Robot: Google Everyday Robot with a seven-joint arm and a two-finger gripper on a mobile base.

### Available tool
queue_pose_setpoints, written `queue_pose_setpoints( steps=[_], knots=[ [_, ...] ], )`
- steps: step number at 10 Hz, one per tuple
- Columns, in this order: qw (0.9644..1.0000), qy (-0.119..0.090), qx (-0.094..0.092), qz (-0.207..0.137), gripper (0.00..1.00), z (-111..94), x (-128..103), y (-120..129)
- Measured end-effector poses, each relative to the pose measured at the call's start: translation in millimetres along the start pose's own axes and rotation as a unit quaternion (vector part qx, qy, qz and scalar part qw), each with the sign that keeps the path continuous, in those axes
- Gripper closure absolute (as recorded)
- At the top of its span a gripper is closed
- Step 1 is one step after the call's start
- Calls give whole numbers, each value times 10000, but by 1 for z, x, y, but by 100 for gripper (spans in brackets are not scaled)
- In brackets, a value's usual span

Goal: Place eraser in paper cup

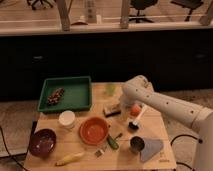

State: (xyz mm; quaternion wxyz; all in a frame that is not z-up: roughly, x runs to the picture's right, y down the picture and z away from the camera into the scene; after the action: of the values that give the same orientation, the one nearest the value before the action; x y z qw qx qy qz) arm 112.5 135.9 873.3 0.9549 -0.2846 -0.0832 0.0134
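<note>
Gripper [124, 103] low over the table [155, 127], just right of the eraser [111, 108]; whether it is spread or pressed together cannot be told.
Eraser lies on the table at mid-rear, in front of the green cup [110, 89] and beside the green tray [66, 93]. Paper cup [66, 119] stands upright well to the left of the eraser, just beside the orange bowl [94, 130]. Brush [136, 119] and an orange ball [135, 108] lie under the arm [165, 105].
</note>
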Motion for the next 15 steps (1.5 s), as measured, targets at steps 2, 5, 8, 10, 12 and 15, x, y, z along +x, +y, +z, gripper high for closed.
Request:
queue_pose_setpoints(
  steps=[2,5,8,10,12,15],
  knots=[
    [10000,4,-3,29,20,1,3,-1],
    [10000,28,-47,1,20,5,2,-2],
    [10000,48,-68,15,20,7,4,-1],
    [10000,46,-70,45,20,8,5,-3],
    [9999,51,-75,77,20,9,6,-2],
    [9999,78,-91,79,20,10,9,-2]
  ],
)
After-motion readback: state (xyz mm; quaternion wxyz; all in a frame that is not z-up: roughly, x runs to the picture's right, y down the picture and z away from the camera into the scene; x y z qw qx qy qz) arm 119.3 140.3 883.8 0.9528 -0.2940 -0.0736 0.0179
